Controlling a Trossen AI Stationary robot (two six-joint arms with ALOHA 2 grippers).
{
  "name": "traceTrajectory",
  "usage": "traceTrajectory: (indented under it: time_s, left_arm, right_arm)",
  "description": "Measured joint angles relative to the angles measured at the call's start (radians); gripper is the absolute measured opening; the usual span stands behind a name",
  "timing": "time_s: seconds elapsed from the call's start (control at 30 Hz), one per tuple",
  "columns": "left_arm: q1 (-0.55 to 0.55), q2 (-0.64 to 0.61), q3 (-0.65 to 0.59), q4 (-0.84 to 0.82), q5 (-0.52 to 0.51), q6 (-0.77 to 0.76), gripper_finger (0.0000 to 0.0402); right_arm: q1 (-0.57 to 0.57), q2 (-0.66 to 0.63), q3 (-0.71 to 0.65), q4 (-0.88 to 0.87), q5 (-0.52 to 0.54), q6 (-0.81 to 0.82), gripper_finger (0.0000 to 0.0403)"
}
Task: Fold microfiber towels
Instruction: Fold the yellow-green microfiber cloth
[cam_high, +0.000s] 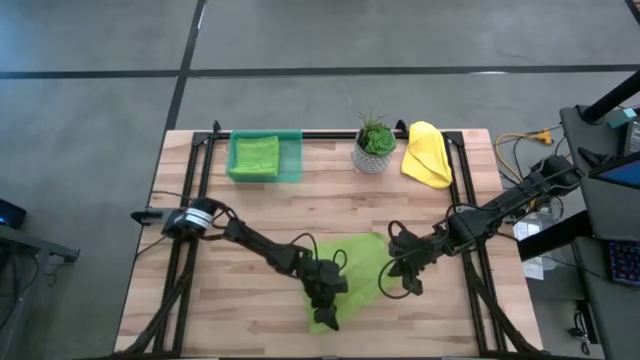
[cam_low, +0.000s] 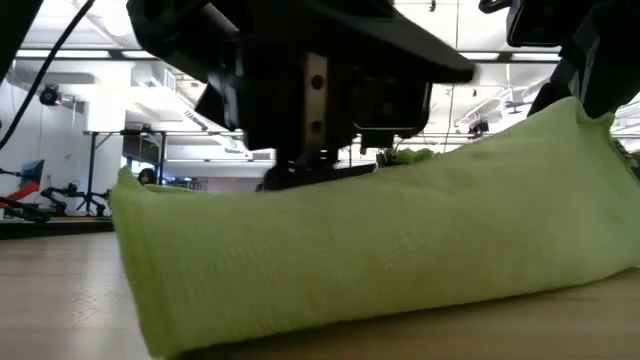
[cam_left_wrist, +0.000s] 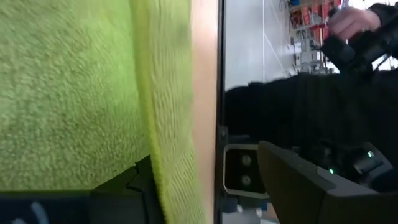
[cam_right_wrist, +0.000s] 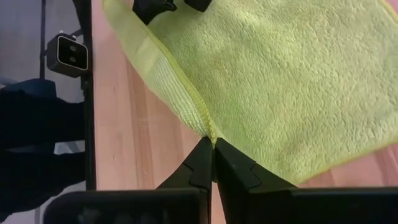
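Note:
A lime green microfiber towel (cam_high: 352, 262) lies near the table's front middle, with a band folded over along one edge (cam_right_wrist: 158, 68). My right gripper (cam_right_wrist: 213, 146) is shut on it at its right side (cam_high: 388, 280). My left gripper (cam_high: 325, 305) stands open at the towel's near left end, and the folded edge (cam_left_wrist: 177, 162) runs between its fingers. A yellow towel (cam_high: 428, 153) lies bunched at the far right. Another lime green towel (cam_high: 256, 153) sits folded in the green tray (cam_high: 292, 160). My right gripper pinches the lime towel's hemmed edge (cam_right_wrist: 210, 127) between its two fingertips, where the folded band meets the hem. The fingers slant down from the table's right. That end is raised (cam_low: 580, 110), and the rest slopes down onto the table. My left gripper: whether a finger (cam_left_wrist: 142, 186) touches the towel, I cannot tell.
A small potted plant (cam_high: 375, 145) stands at the far edge between the tray and the yellow towel. Black frame rails (cam_high: 470, 250) run along the table's left and right sides. Bare wood (cam_high: 230, 290) lies left of the towel. A person's hand (cam_left_wrist: 351, 18) shows beyond the table.

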Motion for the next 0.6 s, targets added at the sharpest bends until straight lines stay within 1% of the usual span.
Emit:
traceTrajectory:
  time_s: [0.07,0.2,0.33,0.5,0.6]
  left_arm:
    - [-0.008,-0.008,-0.011,-0.004,0.019,0.0,0.0196]
    - [-0.029,-0.023,-0.03,-0.009,0.043,-0.003,0.0165]
    - [-0.048,-0.042,-0.042,-0.017,0.049,-0.006,0.0132]
    - [-0.054,-0.071,-0.057,-0.09,0.051,-0.002,0.0093]
    - [-0.054,-0.077,-0.071,-0.094,0.044,0.002,0.0068]
  right_arm:
    - [0.0,0.0,0.0,0.0,0.0,0.0,0.0009]
    - [0.0,0.0,0.0,0.0,0.0,0.0,0.0009]
    - [0.0,0.0,0.0,0.0,0.0,0.0,0.0009]
    - [0.0,0.0,-0.002,-0.001,0.0,0.0,0.0009]
    - [0.0,0.0,-0.002,0.0,0.0,0.0,0.0009]
